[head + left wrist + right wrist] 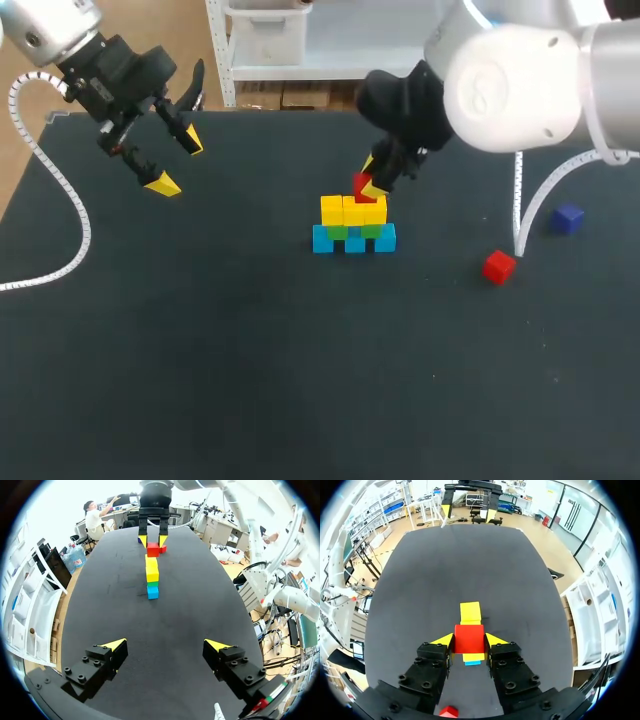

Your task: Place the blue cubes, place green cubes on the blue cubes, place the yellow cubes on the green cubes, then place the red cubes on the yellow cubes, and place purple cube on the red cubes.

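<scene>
The right jaws hold a red cube (468, 638) just over the stack's yellow cubes (353, 210); the left jaws hang wide open above the far left of the desk (200, 350).

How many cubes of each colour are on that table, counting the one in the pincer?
Blue cubes: 3
Green cubes: 2
Yellow cubes: 3
Red cubes: 2, one in the right pincer
Purple cube: 1
Total: 11
</scene>
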### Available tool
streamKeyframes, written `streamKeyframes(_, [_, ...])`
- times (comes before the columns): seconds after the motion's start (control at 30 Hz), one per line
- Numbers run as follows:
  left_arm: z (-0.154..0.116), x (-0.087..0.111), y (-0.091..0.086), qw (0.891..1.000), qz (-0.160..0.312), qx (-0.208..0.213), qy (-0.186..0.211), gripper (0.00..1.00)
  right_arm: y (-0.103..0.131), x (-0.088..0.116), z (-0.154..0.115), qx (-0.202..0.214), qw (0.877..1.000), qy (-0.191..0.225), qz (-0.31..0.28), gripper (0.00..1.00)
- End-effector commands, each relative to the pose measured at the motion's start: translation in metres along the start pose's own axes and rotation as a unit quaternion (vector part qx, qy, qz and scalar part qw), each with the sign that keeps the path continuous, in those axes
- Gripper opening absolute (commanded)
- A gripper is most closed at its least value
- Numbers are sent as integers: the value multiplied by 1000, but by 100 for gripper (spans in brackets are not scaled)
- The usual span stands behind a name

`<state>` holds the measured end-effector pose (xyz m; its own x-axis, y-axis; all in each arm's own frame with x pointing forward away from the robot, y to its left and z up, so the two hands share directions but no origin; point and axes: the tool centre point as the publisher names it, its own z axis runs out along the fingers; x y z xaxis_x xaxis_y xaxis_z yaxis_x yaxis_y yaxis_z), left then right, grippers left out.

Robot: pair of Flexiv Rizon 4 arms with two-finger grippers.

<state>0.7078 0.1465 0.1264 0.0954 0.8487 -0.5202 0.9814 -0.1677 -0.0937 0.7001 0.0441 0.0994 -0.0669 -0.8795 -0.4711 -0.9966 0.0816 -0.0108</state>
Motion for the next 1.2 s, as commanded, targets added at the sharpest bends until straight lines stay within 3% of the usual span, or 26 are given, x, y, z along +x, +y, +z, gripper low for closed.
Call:
streamKeyframes(0.03, [0,0,0,1000,1,0,0,100,0,3,1,2,1000,0,2,0])
streamKeyframes(1.2, [0,0,0,1000,1,0,0,100,-3,4,10,-12,1000,5,7,0])
